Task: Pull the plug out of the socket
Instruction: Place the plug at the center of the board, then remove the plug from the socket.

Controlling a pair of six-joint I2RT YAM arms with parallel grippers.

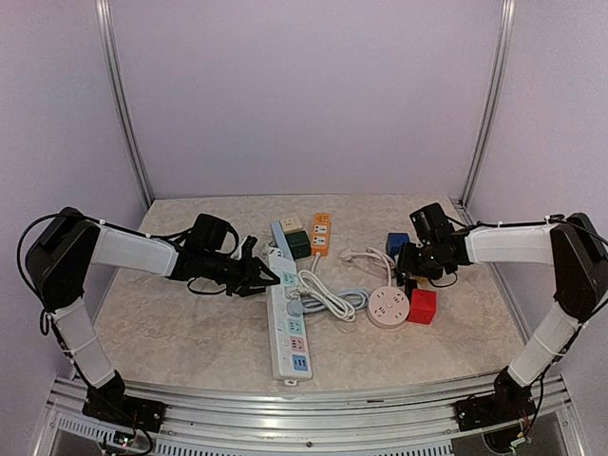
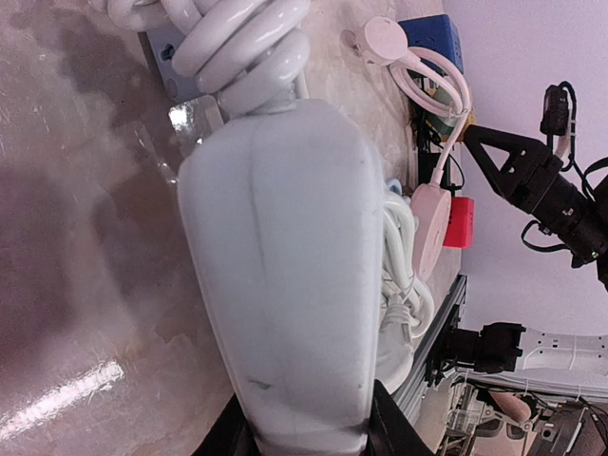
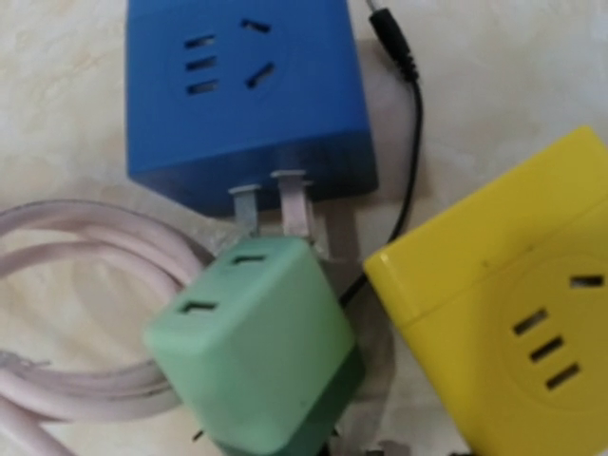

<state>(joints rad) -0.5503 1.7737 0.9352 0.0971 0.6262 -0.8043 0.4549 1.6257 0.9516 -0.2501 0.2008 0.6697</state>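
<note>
Beige and marbled, the table is seen from above, with both arms reached in over it. The left gripper is laid low against the far end of a long white power strip, which runs back from the fingertips toward the arm bases. A loose bundle of white cable is spread just past that gripper, on the strip's other side. The right gripper is held over a cluster of small sockets. A blue cube is set just beyond it, and a round socket and a red cube lie nearer the arm bases.

The left wrist view is filled by the white power strip. It is pinched between the two dark fingers, which are pressed onto its sides. At the strip's far end a bright metal piece is shown beside a grey socket face, with coils of the white cable stacked past it. The right gripper is seen well off to one side; whether it is spread or pressed together cannot be told.

In the right wrist view the blue cube is shown below the hand. A green cube is set just beside it, and two metal prongs are visible between them. A yellow cube is placed just beside the green one. A thin black lead is run between the blue and yellow cubes, and a pale cable is looped on the green cube's other side.
</note>
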